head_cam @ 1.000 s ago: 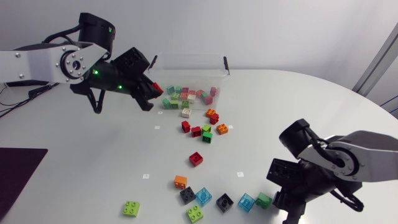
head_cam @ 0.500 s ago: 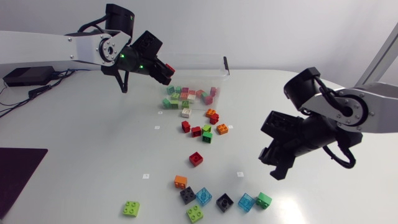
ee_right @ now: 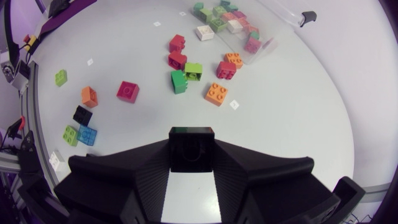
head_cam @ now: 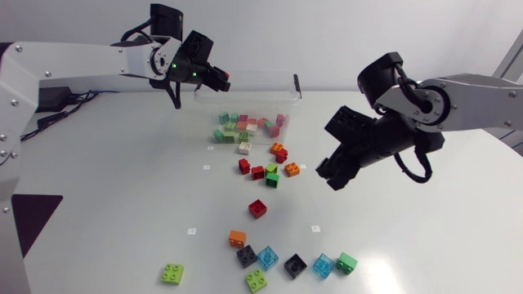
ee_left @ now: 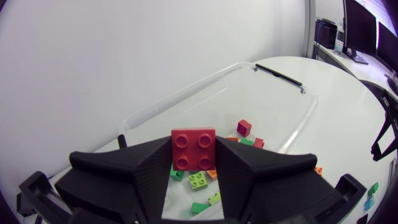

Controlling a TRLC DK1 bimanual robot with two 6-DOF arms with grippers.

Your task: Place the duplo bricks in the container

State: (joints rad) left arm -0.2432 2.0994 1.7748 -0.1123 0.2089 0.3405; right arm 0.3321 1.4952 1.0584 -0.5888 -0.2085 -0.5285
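Left gripper (head_cam: 216,80) is clamped on a red brick (ee_left: 193,148), a 2x2 with its studs facing the wrist camera, one finger on each side. It hangs at the back-left corner of the clear container (head_cam: 288,91), about over the rim. In the left wrist view the container's open inside lies just ahead of and below the fingers, with bricks already on its floor. The container's long axis runs left to right in the head view, so from this corner most of the opening lies to the robot's right. Right gripper (head_cam: 327,175) is closed on a dark brick (ee_right: 192,149), which looks black, and sits over the table (head_cam: 122,188) well apart from the container, on its right-front side. From it the container lies ahead, past the loose bricks (ee_right: 194,71) scattered between. More loose ones sit along the table's near edge. Left arm is clearly nearer. Judgement: the left drop needs only a short move inward over the opening, while the right needs a long carry.
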